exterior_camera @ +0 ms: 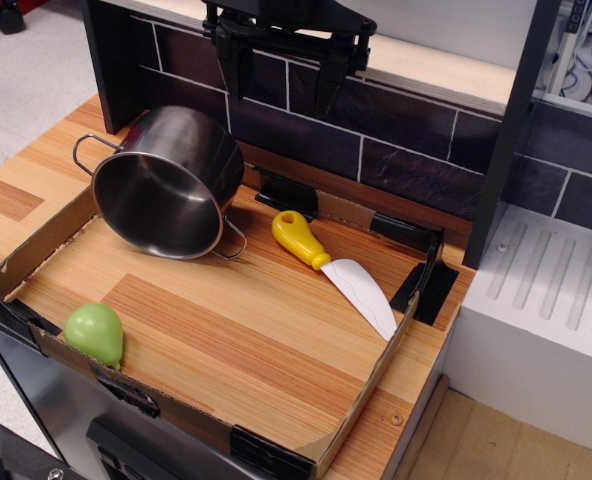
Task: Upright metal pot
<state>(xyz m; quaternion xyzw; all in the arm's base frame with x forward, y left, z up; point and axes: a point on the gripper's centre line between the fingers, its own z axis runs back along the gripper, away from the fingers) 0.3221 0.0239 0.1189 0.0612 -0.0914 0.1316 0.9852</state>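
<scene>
Steel pot tipped on its side, gripper waiting above.

The metal pot lies at the tray's back-left, mouth facing the camera; it looks rigid, light and slippery, so the rim probably gives better purchase than the wire handles. The gripper hangs above, jaws spread, holding nothing.

The black two-fingered robot gripper hangs high above the far edge of the desk, nearer its far left corner than its right. Its two dark fingers point straight down and stand well apart, with nothing between them. Only the fingers and the wide black crossbar they hang from are in view; the arm above is cut off.
</scene>
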